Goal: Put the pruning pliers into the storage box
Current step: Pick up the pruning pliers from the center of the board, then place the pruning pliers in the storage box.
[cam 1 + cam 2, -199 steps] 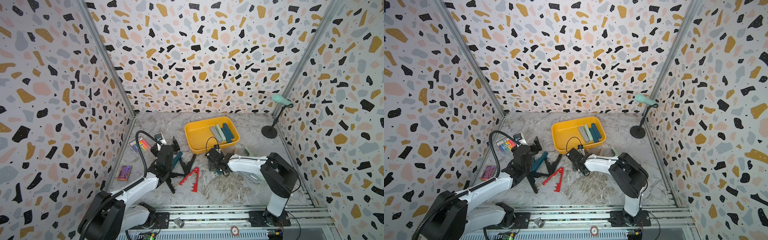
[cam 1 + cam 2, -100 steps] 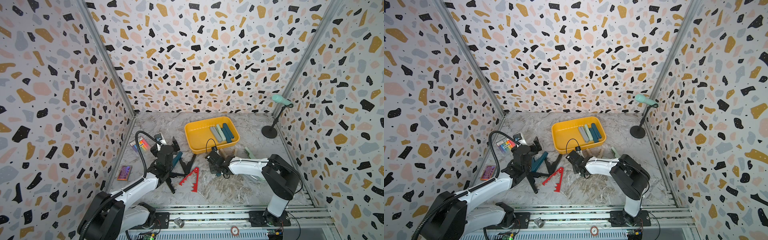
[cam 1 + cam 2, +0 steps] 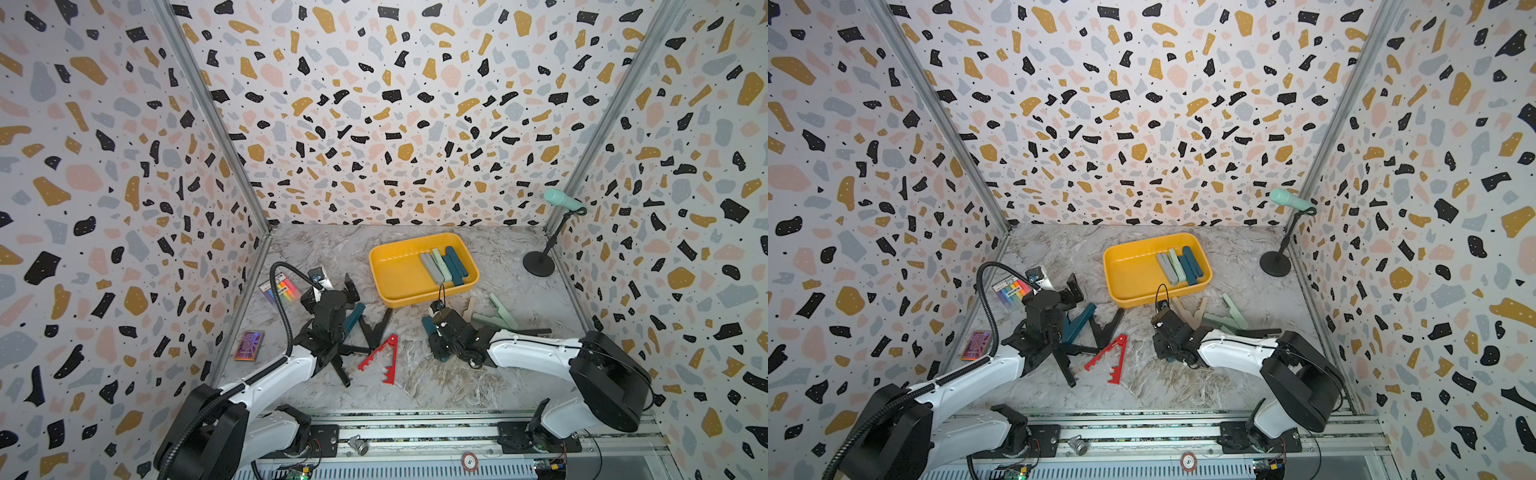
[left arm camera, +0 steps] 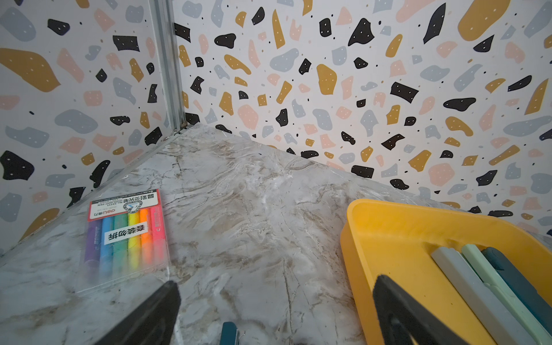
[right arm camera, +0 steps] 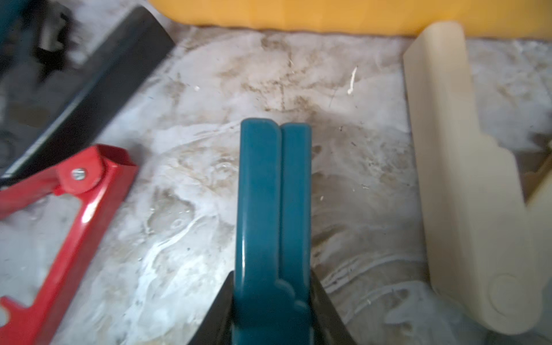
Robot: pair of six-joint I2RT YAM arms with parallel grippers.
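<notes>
My right gripper (image 5: 273, 298) is shut on a dark teal pruning pliers (image 5: 274, 209) whose two arms are squeezed together, low over the table in front of the storage box (image 3: 390, 282). In a top view that gripper (image 3: 440, 336) stands between the red notched pliers (image 3: 380, 357) and the beige pliers (image 3: 469, 309). The yellow box holds grey, mint and teal pliers (image 3: 442, 266) side by side. My left gripper (image 4: 274, 304) hangs open and empty over another teal pliers (image 3: 353, 316), left of the box. Black pliers (image 3: 376, 328) and mint pliers (image 3: 498, 318) lie loose on the table.
A rainbow-striped pen packet (image 3: 280, 289) and a small purple card (image 3: 248, 345) lie by the left wall. A microphone stand (image 3: 539, 264) is at the back right corner. Patterned walls close in three sides.
My right gripper has closed on the dark teal pliers, pressing its arms together, and the arm has shifted slightly. The left arm has not moved.
</notes>
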